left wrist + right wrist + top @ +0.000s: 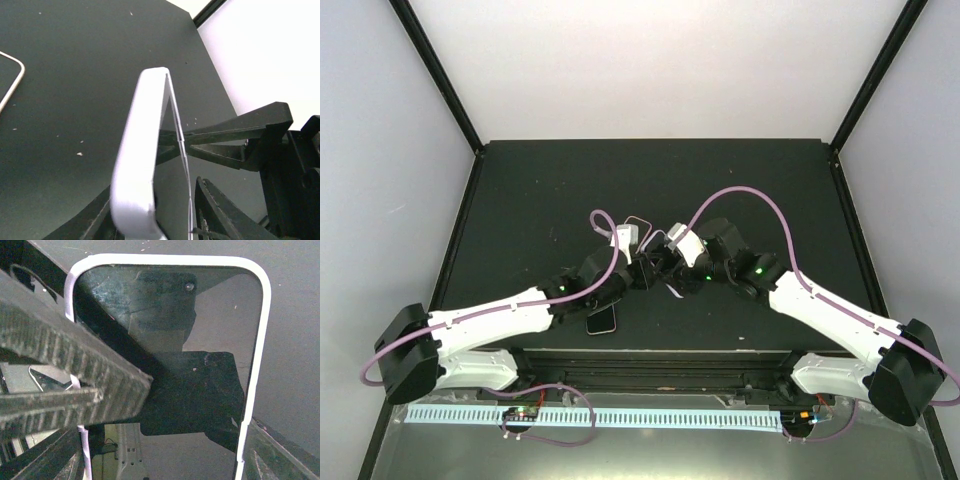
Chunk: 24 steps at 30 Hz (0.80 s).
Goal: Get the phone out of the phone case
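Observation:
The phone [210, 340], a dark glossy slab, sits in a white-rimmed phone case [261, 340] held off the table at mid-scene [658, 243]. My right gripper [170, 455] is shut across the case's long sides [672, 262]. My left gripper [642, 264] comes in from the left and its ribbed finger [75, 360] lies over the screen. It pinches the case's left rim. Seen edge on in the left wrist view, the white rim [140, 150] stands between my left gripper's [155, 205] jaws. A thin pale edge [176, 120] runs beside it, slightly apart.
A second pale-rimmed slab [603, 320] lies flat on the black table [520, 200] under the left forearm. Another [638, 226] lies just beyond the grippers, its rim corner [12, 75] showing in the left wrist view. Raised black frame rails edge the table.

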Available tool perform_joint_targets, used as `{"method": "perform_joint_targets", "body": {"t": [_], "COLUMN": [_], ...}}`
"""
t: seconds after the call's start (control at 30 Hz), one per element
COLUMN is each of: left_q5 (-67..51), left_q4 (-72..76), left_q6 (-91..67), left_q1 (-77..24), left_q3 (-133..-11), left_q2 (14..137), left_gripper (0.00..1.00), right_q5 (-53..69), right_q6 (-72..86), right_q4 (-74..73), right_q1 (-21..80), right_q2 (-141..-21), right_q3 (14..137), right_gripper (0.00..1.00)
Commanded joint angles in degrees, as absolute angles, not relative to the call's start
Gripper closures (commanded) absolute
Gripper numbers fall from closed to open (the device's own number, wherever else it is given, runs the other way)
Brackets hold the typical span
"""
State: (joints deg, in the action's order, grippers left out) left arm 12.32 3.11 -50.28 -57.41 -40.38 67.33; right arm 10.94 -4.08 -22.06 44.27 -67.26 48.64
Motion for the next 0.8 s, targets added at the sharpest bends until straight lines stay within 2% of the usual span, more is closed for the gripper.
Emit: {"method": "perform_joint_targets", "body": {"t": [0.0,0.07,0.23,0.4,0.43,0.53,0.57,0.67,0.77], "left_q5": [9.58,8.76,8.35,7.34,7.49,9.22,9.46,8.7,6.87], "left_q4": [6.79,7.83,8.44,9.3,8.78,4.45,3.12,-2.68,-13.14], "left_q6": [-50.99,-51.29,-50.82,-49.37,-49.13,-47.37,-45.67,-37.18,-29.96], "left_q1": [-57.66,-57.69,-57.68,-57.65,-57.65,-57.21,-57.0,-55.8,-53.89], "left_q3": [-44.09,-44.01,-44.42,-44.86,-44.96,-46.27,-46.65,-47.68,-51.04], "left_q2": [69.59,70.31,70.78,70.54,70.31,68.29,66.96,62.6,58.08], "left_gripper": [0.63,0.64,0.78,0.85,0.88,0.94,0.94,0.94,0.96], "right_q5": [8.44,8.21,7.78,7.33,7.41,8.25,8.65,13.35,23.23], "right_q6": [-2.74,-2.47,-2.46,-2.24,-2.25,-1.86,-1.55,-2.0,-2.06], "right_q4": [-16.66,-16.53,-16.44,-16.2,-16.24,-17.16,-18.33,-23.68,-26.92], "right_q1": [44.21,44.16,44.2,44.2,44.21,44.15,44.19,43.22,39.86], "right_q2": [-65.45,-65.42,-65.61,-65.76,-65.81,-65.91,-66.33,-67.4,-66.24], "right_q3": [48.28,48.19,48.16,48.16,48.21,48.74,49.47,53.32,55.76], "right_gripper": [0.41,0.41,0.41,0.4,0.36,0.07,0.01,0.0,0.0]}}
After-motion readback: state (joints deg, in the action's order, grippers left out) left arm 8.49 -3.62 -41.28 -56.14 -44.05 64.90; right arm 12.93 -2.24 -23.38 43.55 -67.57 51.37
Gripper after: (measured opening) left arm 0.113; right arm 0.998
